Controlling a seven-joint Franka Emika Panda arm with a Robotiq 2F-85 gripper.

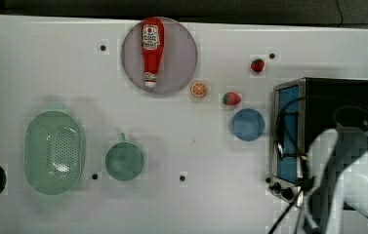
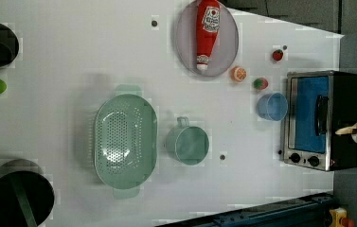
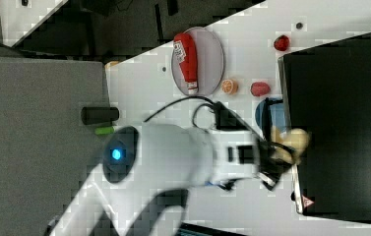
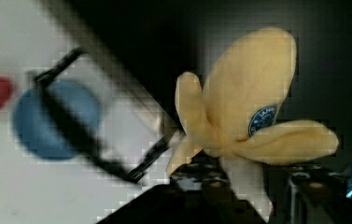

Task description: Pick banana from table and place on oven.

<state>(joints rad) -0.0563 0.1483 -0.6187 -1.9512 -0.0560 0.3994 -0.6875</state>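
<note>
The pale yellow banana (image 4: 243, 116), peel flaps spread and a blue sticker on it, hangs over the oven's black top (image 3: 340, 123), near the front edge. My gripper (image 4: 248, 184) is shut on its whitish end. In the left view the banana (image 2: 356, 127) shows at the right side of the oven (image 2: 323, 118). In the right view the gripper (image 3: 277, 155) reaches from the white arm to the banana (image 3: 295, 141). In the top view the arm (image 1: 352, 165) covers part of the oven (image 1: 337, 97) on the white table (image 1: 196, 204).
A blue cup (image 1: 248, 125) stands just in front of the oven door. Two strawberries (image 1: 231, 99), an orange slice (image 1: 199, 89) and a ketchup bottle (image 1: 152, 48) on a grey plate lie beyond. A green mug (image 1: 124, 161) and colander (image 1: 53, 152) sit further off.
</note>
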